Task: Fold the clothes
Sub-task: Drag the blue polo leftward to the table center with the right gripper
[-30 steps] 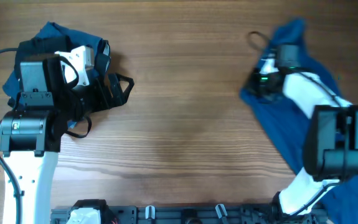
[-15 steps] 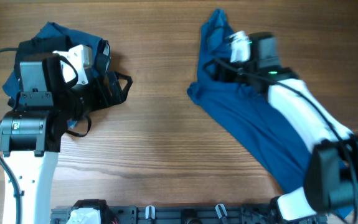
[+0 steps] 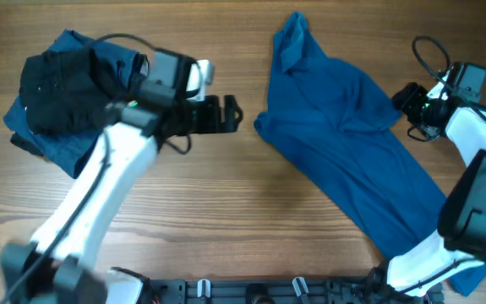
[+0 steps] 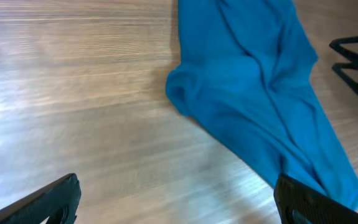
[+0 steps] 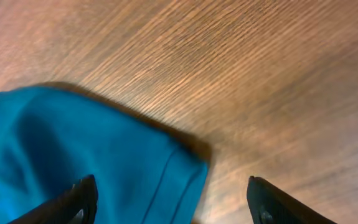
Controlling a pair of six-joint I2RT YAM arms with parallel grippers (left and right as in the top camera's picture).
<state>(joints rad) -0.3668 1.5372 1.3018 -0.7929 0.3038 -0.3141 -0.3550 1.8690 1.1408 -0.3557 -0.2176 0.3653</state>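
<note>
A mid-blue polo shirt (image 3: 352, 143) lies spread out and wrinkled from the top centre to the lower right of the table. My right gripper (image 3: 406, 111) is open at the shirt's right edge, with a shirt corner (image 5: 73, 143) under its left finger (image 5: 82, 199) and nothing gripped. Just left of the shirt's bunched left edge (image 4: 188, 93), my left gripper (image 3: 232, 115) stands wide open over bare wood. At the far left a black garment (image 3: 61, 80) sits on top of darker blue clothes (image 3: 52, 143).
The wooden table (image 3: 226, 211) is bare between the pile and the shirt. My left arm (image 3: 99, 194) crosses diagonally from the lower left. My right arm reaches over the shirt's lower end. A rail (image 3: 251, 291) runs along the front edge.
My right gripper carried the shirt leftward, opened and let it go, then drew back to the right edge. My left arm swung from over the pile toward the centre.
</note>
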